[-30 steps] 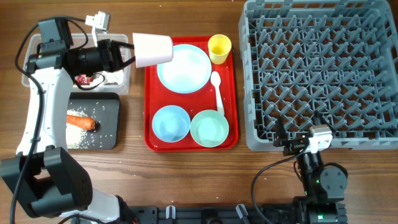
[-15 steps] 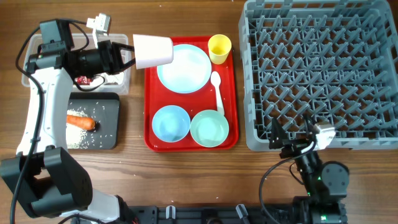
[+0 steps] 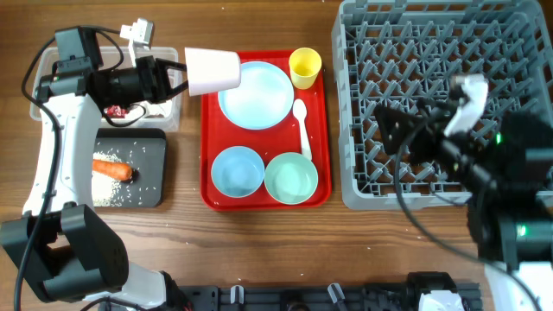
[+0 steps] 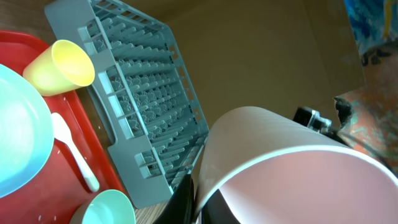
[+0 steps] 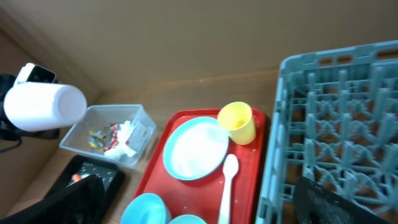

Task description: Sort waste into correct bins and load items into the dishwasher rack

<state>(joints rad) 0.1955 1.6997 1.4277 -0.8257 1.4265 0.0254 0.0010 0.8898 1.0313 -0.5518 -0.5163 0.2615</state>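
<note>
In the upper left, the left gripper (image 3: 177, 76) grips the white-pink cup (image 3: 212, 70), tipped sideways. The right gripper (image 3: 406, 134) is wide open and empty over the grey rack (image 3: 518, 52).

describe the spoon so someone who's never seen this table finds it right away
In the overhead view, look at the red tray left of the grey rack. Along its right edge, below the yellow cup and beside the plate, lies the spoon. It is the only long, thin white thing there; its neighbours are all round.
</note>
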